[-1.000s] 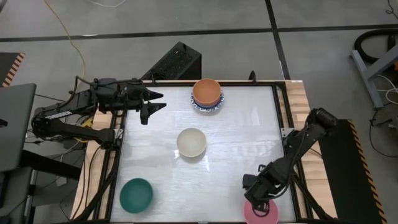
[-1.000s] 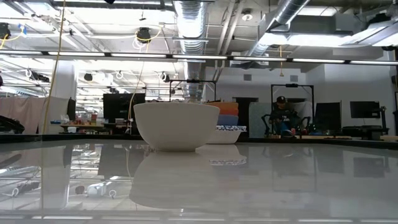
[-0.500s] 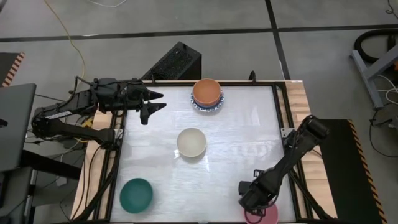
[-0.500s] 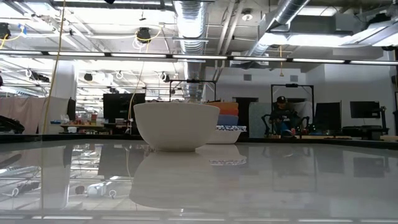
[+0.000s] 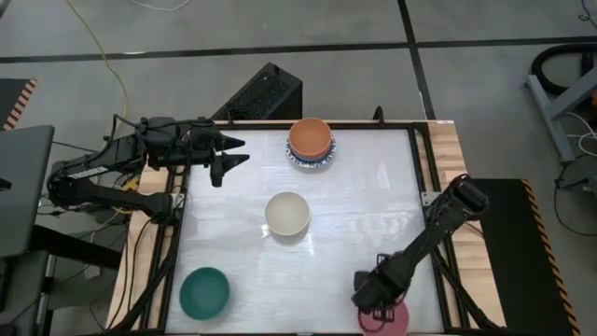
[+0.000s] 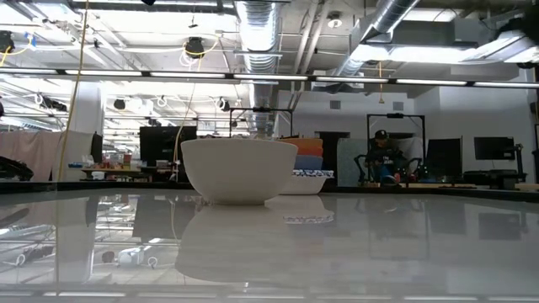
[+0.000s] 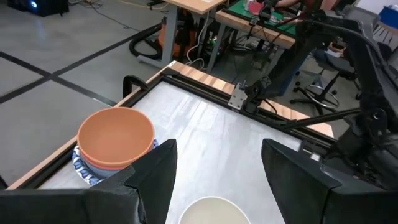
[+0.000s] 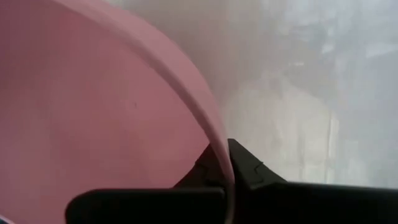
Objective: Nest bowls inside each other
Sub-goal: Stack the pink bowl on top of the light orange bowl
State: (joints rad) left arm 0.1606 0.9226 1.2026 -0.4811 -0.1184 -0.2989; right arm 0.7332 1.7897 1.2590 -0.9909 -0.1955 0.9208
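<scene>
A pink bowl [image 5: 394,320] sits at the table's near right corner, with my right gripper [image 5: 373,301] shut on its rim from above. A cream bowl [image 5: 287,213] stands alone mid-table, also seen as the cream bowl [image 6: 239,170] in the low view. A teal bowl [image 5: 204,291] rests near the front left. At the far edge an orange bowl [image 5: 310,136] tops a stack nested in a blue-patterned white bowl [image 5: 308,161]. My left gripper [image 5: 229,155] hovers open at the far left, clear of everything. My right gripper pinches the pink bowl's rim [image 8: 214,144] between its two fingers, one finger [image 8: 198,175] inside the bowl and the other finger [image 8: 250,169] outside. The fingers come from above, pointing steeply down. The bowl stays upright at the table's near right corner.
The white tabletop [image 5: 354,215] lies bare between the bowls, inside a black frame with wooden side strips [image 5: 448,149]. In the left wrist view the orange stack [image 7: 116,138] and the cream bowl [image 7: 208,213] lie ahead of the open fingers. A person sits far behind the table [image 6: 381,160].
My right gripper has sunk onto the pink bowl, shifting a little toward the table's left and near edge. The pink bowl has shifted a little toward the table's left; the other bowls have stayed where they were.
</scene>
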